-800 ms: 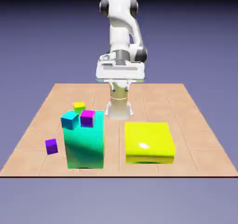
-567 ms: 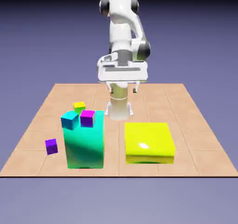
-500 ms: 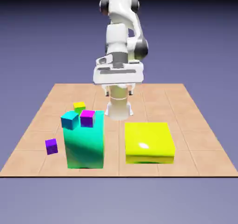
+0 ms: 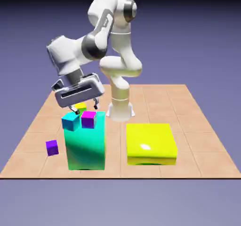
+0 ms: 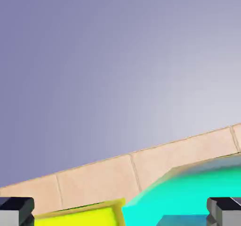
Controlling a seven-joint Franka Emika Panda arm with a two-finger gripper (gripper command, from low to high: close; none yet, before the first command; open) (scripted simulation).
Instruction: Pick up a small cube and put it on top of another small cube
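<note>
Below the open gripper [image 4: 85, 106], well apart, lies the green block.

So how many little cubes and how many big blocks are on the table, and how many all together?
Little cubes: 4 (purple, cyan, magenta, yellow)
Big blocks: 2 (green, yellow)
Total: 6

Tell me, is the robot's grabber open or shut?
Open. In the hand view, the two grey tips of the tool stand far apart at the picture's left and right, and neither holds anything.
</note>
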